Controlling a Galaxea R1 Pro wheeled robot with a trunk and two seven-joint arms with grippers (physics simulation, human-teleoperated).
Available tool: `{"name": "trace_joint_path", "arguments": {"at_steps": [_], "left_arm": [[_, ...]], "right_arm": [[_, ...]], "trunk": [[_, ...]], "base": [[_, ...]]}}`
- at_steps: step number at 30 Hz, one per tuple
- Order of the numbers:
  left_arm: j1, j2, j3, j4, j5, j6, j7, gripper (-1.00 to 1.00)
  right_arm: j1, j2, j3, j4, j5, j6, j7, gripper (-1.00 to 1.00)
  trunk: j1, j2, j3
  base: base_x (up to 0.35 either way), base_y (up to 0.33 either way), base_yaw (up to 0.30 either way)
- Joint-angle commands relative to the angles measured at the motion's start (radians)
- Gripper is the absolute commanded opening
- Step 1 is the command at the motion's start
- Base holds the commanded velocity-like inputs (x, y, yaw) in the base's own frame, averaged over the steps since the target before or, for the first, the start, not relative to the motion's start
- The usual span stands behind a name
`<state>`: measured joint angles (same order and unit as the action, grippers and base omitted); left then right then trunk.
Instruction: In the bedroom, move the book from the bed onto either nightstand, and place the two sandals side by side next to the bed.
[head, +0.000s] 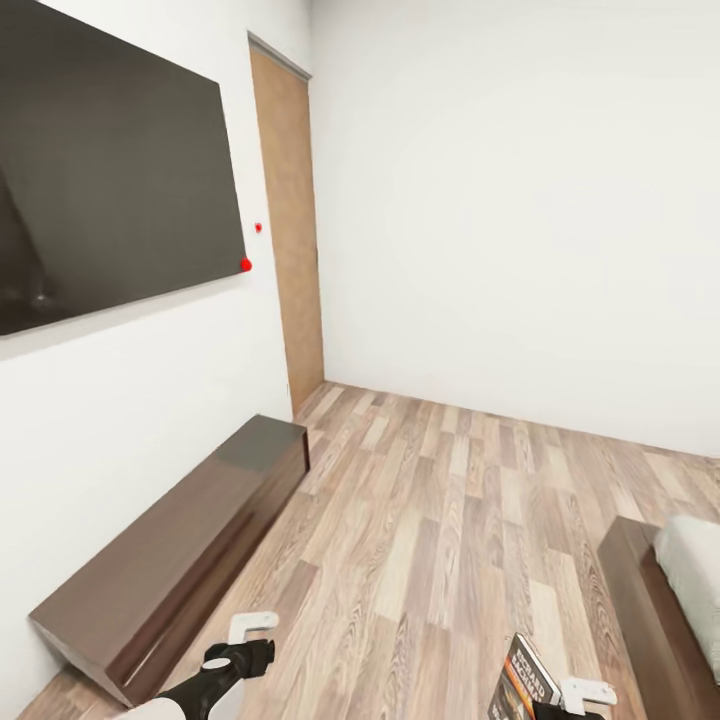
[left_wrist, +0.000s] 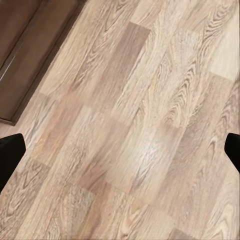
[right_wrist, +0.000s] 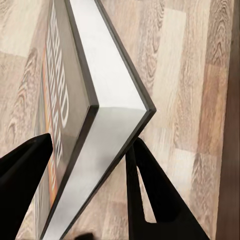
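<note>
My right gripper (right_wrist: 92, 192) is clamped on the book (right_wrist: 82, 115), one dark finger (right_wrist: 22, 180) against the lettered cover and the other against the back cover. In the right wrist view the white page block faces the camera and the book sits aslant between my fingers, a corner of it pointing to the right of the view. In the head view the book (head: 522, 680) stands tilted above the wood-plank floor (head: 440, 540), its top leaning away from the bed (head: 690, 580), with the right gripper (head: 580, 695) just beside it on the bed side.

My left gripper (head: 245, 645) holds nothing; its two fingertips (left_wrist: 10, 150) sit at opposite edges of the left wrist view, spread wide, with bare floor between them. It hangs farther from the bed than the book does, close to the near end of the long low dark cabinet (head: 170, 560) that runs along the wall under the black wall screen (head: 110, 160).

The bed's brown frame and a corner of pale mattress lie just beyond the book, on my right. A closed wooden door (head: 290, 230) stands at the far end of the screen wall, well apart from the bed.

I see no nightstand from here, so which way the book must travel cannot be told. I judge the carry belongs to the right arm, which already has the book and is nearer the bed; finding the nightstand probably means turning toward the bed.
</note>
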<state>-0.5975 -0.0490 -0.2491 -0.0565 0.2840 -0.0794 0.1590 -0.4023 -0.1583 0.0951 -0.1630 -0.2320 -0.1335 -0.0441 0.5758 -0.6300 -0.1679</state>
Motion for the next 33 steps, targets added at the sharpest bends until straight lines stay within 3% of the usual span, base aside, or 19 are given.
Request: {"name": "trace_joint_path", "arguments": {"at_steps": [1,4,7,21,29,33], "left_arm": [[-0.001,0.0,-0.009,0.001,0.009,-0.003,0.004,1.0],[-0.001,0.0,-0.009,0.001,0.009,-0.005,0.004,1.0],[-0.001,0.0,-0.009,0.001,0.009,-0.008,0.004,1.0],[0.001,0.0,-0.009,0.001,0.011,-0.011,0.004,1.0],[0.001,0.001,-0.009,0.001,0.011,-0.011,0.004,1.0],[0.001,0.001,-0.009,0.001,0.011,-0.011,0.004,1.0]], "right_arm": [[-0.001,0.067,0.003,0.013,-0.003,-0.007,-0.004,-1.0],[0.0,0.112,0.005,0.027,0.002,-0.04,-0.004,-1.0],[0.0,0.128,0.006,0.034,0.002,-0.103,-0.003,-1.0],[-0.001,0.136,0.001,0.038,-0.004,-0.135,-0.018,-1.0],[-0.001,0.134,-0.007,0.037,-0.011,-0.136,-0.106,-1.0],[-0.001,0.134,-0.008,0.037,-0.012,-0.137,-0.111,-1.0]], "trunk": [[0.001,-0.001,-0.002],[0.001,-0.001,-0.001],[0.001,-0.001,0.001],[0.001,-0.001,0.01],[0.001,-0.001,0.013],[0.001,-0.001,0.015]], "base": [[0.336,0.0,-0.285],[0.336,0.0,-0.286],[0.336,0.0,-0.287],[0.336,0.0,-0.287],[0.337,0.0,-0.287],[0.337,0.031,-0.287]]}}
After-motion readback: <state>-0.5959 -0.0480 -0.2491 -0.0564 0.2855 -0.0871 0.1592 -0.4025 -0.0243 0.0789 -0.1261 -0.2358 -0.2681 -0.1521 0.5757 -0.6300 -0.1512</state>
